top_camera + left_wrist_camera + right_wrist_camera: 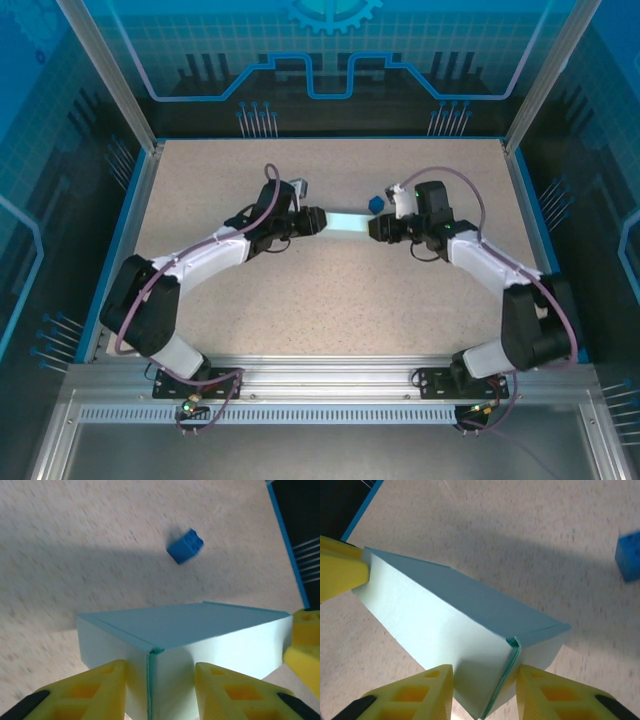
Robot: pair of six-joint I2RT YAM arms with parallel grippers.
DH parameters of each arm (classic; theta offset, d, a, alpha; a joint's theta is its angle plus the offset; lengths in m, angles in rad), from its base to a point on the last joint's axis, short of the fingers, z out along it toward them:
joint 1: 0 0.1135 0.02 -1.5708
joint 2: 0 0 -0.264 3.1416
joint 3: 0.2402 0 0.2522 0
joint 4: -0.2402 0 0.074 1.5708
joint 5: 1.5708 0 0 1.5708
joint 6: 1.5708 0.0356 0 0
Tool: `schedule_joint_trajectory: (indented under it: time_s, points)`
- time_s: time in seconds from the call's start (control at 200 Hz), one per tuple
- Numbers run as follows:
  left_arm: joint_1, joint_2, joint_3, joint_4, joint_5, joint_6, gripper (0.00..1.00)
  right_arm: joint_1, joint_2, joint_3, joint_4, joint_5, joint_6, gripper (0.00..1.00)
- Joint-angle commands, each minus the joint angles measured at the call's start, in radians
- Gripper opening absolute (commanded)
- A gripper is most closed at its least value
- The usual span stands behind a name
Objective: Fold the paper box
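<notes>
End effectors point(322, 220) point(375, 228) snug on paper box point(347, 222) ends

Pale sky-blue paper box point(200, 625), yellow jaws, small dark blue cube point(185, 545), speckled beige table point(75, 530).

Hidden in top view under left gripper point(322, 220) and right gripper point(376, 228): both ends of paper box point(347, 221). Cropped by bottom edge of left wrist view: box's near end, lower part of fingers point(95, 690). Cropped by right edge of right wrist view and blurred: blue cube point(628, 556). Too small overhead to read: box creases
</notes>
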Motion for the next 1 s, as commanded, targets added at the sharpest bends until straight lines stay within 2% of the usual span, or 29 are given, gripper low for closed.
schedule_joint_trajectory:
  time_s: [0.0,0.15,0.335,0.69,0.84,0.995]
  points:
    - [-0.011,0.070,0.078,0.069,0.056,0.117,0.39,0.035,0.100,0.089,0.091,-0.122,-0.070,0.37]
    - [-0.008,0.134,0.102,0.111,0.063,0.154,0.39,0.061,0.167,0.131,0.114,-0.071,-0.132,0.36]
    - [-0.017,0.148,0.015,0.188,0.071,0.122,0.39,0.065,0.156,0.108,0.081,-0.001,-0.182,0.38]
    - [-0.091,0.202,-0.059,0.263,0.046,0.074,0.41,0.068,0.099,0.024,-0.044,0.110,-0.085,0.42]
    - [-0.091,0.180,-0.109,0.274,0.020,0.047,0.42,0.091,0.143,0.035,-0.083,0.108,-0.058,0.42]
    - [-0.090,0.077,-0.216,0.253,-0.049,0.033,0.44,0.134,0.181,0.036,-0.068,0.110,-0.019,0.42]
